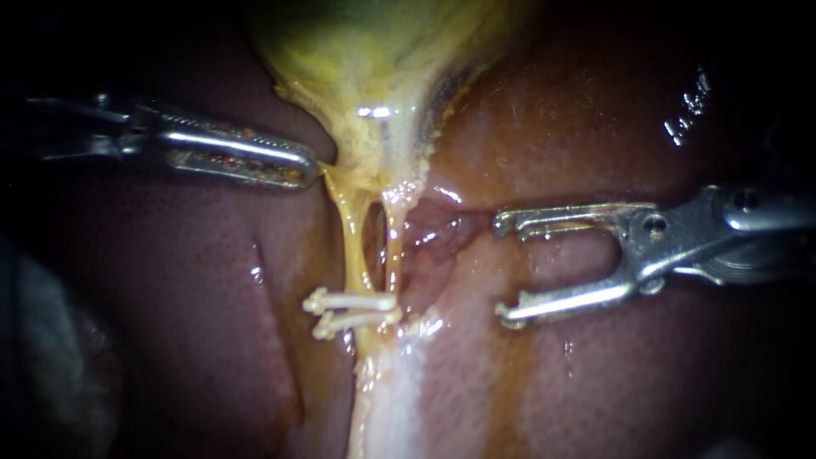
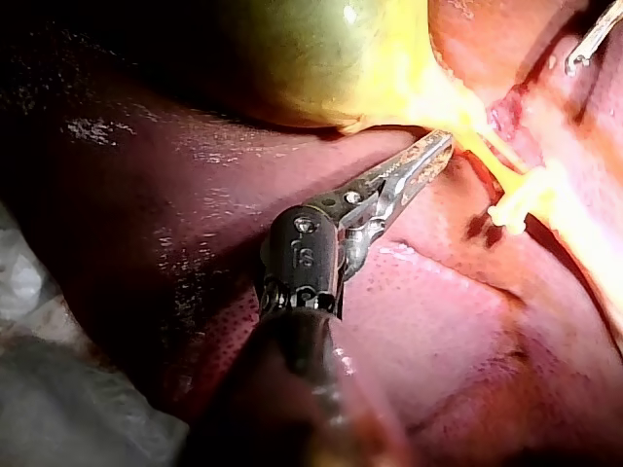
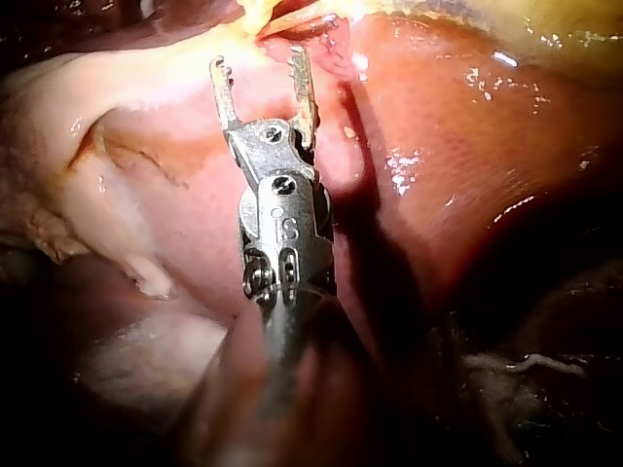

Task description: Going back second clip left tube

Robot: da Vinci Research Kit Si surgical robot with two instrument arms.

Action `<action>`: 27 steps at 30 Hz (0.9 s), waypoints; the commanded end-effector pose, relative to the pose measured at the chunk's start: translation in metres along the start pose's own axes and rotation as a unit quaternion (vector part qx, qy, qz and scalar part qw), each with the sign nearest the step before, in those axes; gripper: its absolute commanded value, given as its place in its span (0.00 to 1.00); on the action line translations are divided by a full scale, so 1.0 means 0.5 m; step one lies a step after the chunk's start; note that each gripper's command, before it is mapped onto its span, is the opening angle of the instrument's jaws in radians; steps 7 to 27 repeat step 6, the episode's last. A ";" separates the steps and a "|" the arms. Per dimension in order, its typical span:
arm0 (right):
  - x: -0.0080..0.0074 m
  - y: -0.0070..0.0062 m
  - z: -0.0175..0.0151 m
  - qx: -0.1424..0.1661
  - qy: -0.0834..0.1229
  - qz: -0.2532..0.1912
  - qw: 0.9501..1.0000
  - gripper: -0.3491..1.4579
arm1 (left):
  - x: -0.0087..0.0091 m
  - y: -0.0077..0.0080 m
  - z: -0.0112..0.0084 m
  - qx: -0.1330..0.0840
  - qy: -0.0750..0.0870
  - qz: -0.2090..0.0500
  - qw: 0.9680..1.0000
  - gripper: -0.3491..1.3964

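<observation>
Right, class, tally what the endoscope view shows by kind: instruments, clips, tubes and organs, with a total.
Instruments: 2, left instrument, right instrument
Clips: 2
Tubes: 2
Gallbladder: 1
Liver: 1
Total: 8

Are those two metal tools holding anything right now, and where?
Left instrument grips the gallbladder at its narrow lower end; right instrument is open, holding nothing.

Right instrument jaws open near two clips, apparently on left tube.

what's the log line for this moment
left tool: tip at gallbladder neck | right tool: jaws open, empty, beside tubes | clips: two on left tube
</observation>
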 end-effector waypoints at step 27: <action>0.0003 -0.0002 0.0000 0.000 0.000 0.001 1.000 0.47 | 0.0002 0.0002 -0.0004 -0.001 -0.001 0.000 1.000 0.00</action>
